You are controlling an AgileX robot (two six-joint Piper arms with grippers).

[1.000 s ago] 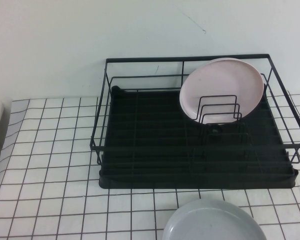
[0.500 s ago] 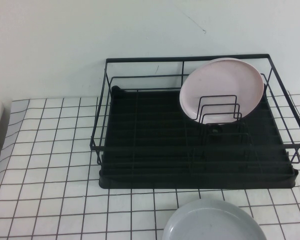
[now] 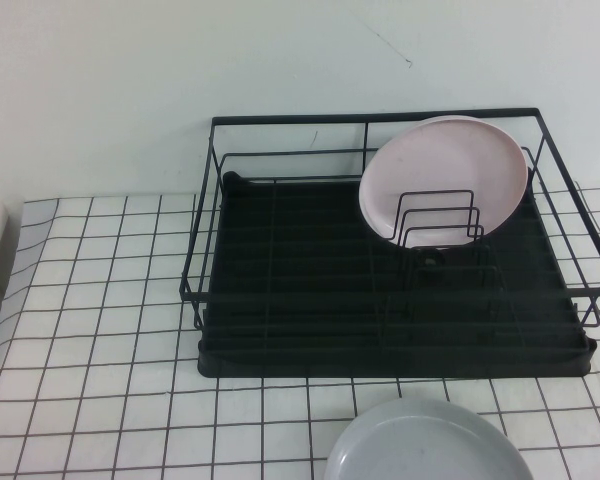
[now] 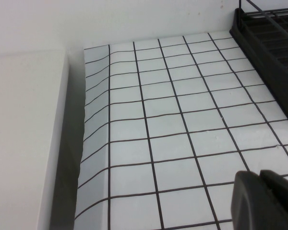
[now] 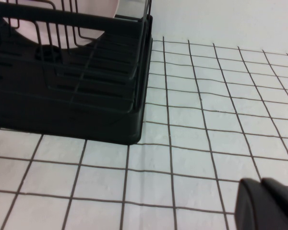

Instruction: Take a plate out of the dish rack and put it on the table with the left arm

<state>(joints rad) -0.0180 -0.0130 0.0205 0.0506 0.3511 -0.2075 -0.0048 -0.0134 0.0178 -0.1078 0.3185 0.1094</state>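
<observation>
The pale grey plate [image 3: 428,445] lies flat on the gridded table [image 3: 100,330] in front of the black dish rack [image 3: 390,250], cut off by the high view's lower edge. A pale pink plate [image 3: 443,175] stands on edge in the rack's wire dividers. Neither arm shows in the high view. My left gripper [image 4: 259,178] is shut and empty above bare table, with the rack's corner [image 4: 269,43] beyond it. My right gripper [image 5: 260,184] is shut and empty above bare table, beside the rack's other end [image 5: 67,72].
A white wall rises behind the rack. A white box or ledge [image 4: 24,134] stands off the table's left edge. Bare gridded table lies to the left of the rack and along the front left.
</observation>
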